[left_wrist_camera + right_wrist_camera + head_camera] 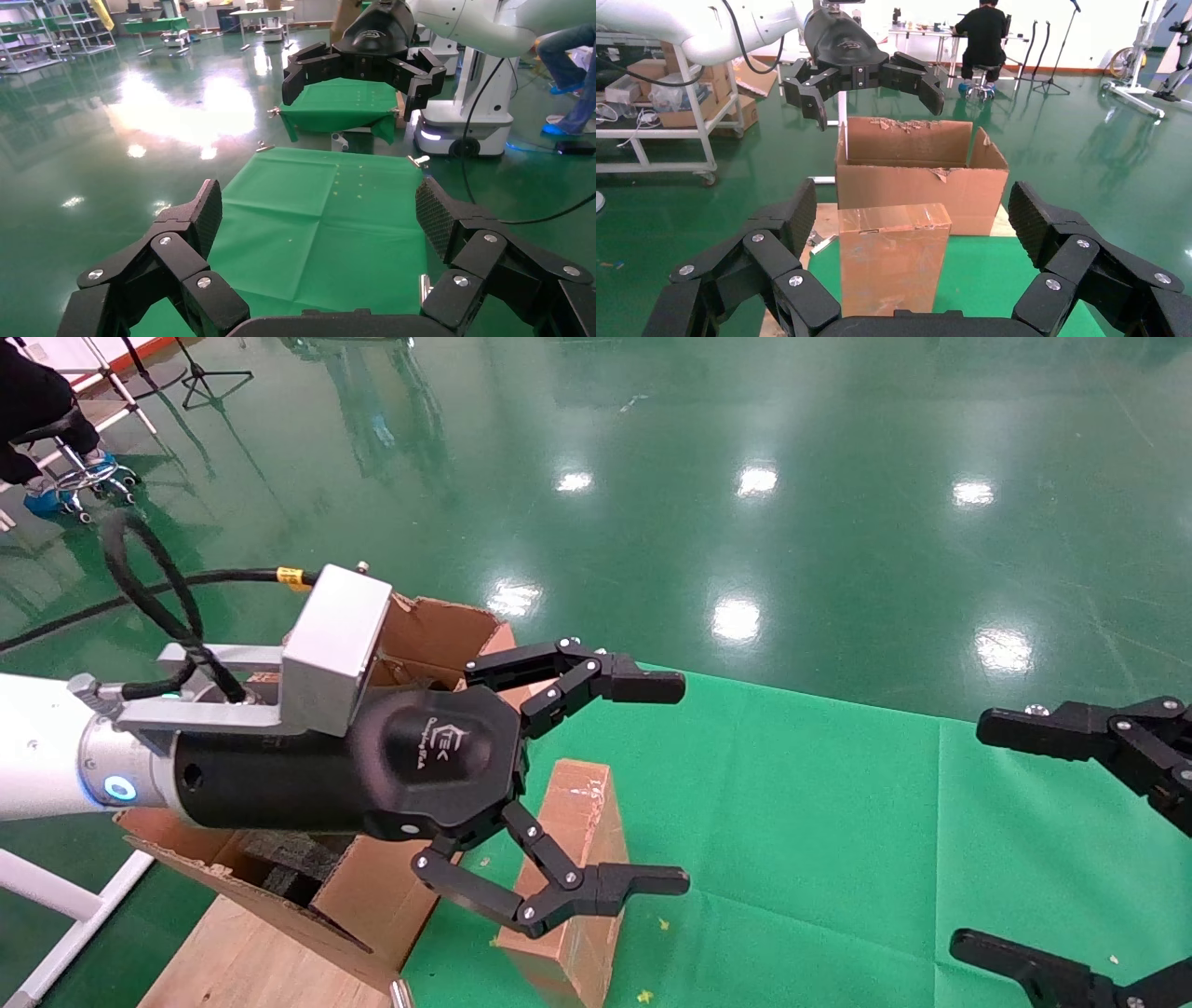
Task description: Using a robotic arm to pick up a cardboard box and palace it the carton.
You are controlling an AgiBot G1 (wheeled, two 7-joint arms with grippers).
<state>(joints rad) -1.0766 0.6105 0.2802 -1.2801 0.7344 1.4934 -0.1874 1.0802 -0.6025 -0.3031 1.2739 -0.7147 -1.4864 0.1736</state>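
The cardboard box (pixel 579 845), slim and wrapped in glossy tape, stands upright on the green cloth (pixel 838 859) next to the carton (pixel 433 633). The carton is open, with ragged flaps and black foam (pixel 279 859) inside. The left gripper (pixel 684 782), on the white-and-silver robotic arm (pixel 42 747), is open and empty, held in the air above the carton and the box. The right gripper (pixel 968 836) is open and empty at the right edge. In the right wrist view the box (pixel 891 260) stands in front of the open right gripper (pixel 914 210), with the carton (pixel 919 172) behind it.
The carton rests on a wooden board (pixel 242 961) at the left end of the cloth. A white frame leg (pixel 65 915) stands lower left. A seated person on a stool (pixel 56 439) is far back left. Glossy green floor (pixel 745 477) surrounds the table.
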